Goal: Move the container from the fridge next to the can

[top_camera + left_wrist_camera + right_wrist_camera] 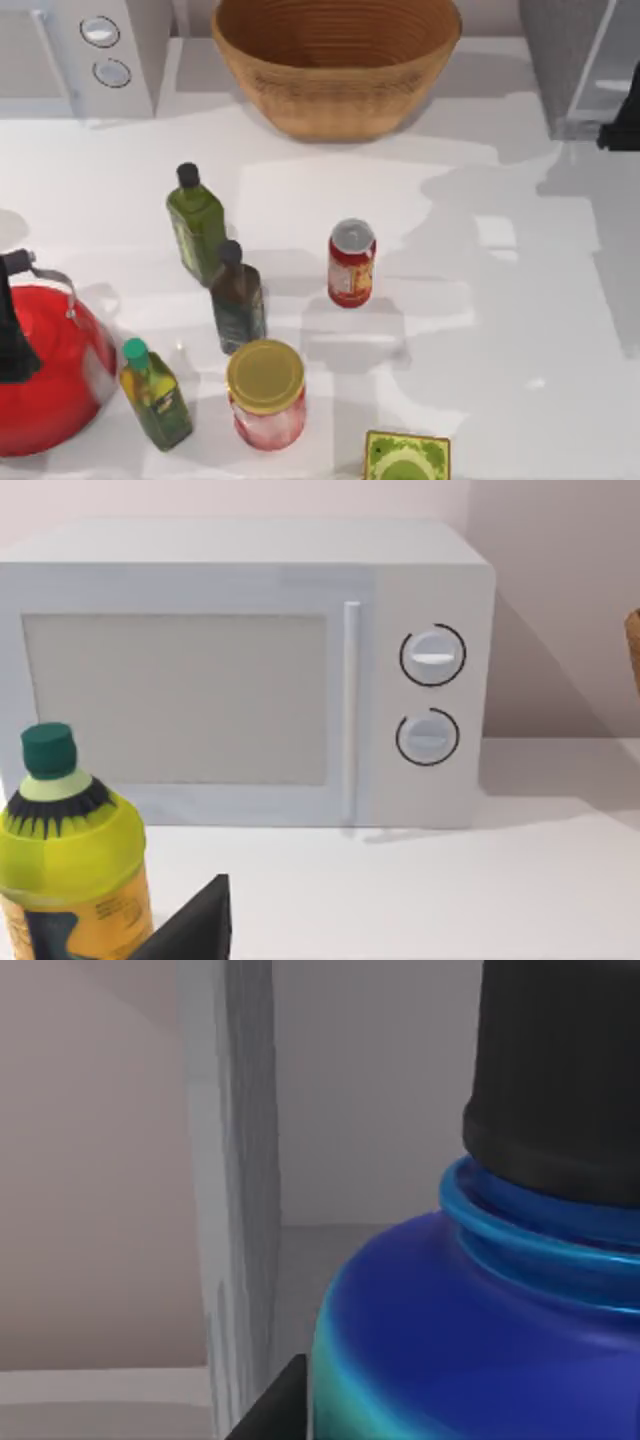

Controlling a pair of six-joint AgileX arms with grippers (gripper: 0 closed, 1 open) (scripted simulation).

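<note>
The container (470, 1340), a blue-bodied bottle with a blue collar and black screw cap, stands very close in the right wrist view, inside the fridge (232, 1160) beside its grey frame. In the top view the grey fridge (565, 60) is at the back right with its door (610, 60) swung open. My right arm (624, 125) reaches into it from the right edge. The red can (351, 262) with a silver top stands upright mid-table. My left arm (12, 335) is parked at the left edge over the kettle.
Left of the can stand two dark green bottles (197, 222) (237, 298). In front are a pink jar with a yellow lid (266, 392), a small yellow-green bottle (155, 392) and a green box (406, 458). A red kettle (45, 385), white microwave (85, 50) and wicker basket (335, 60) stand around.
</note>
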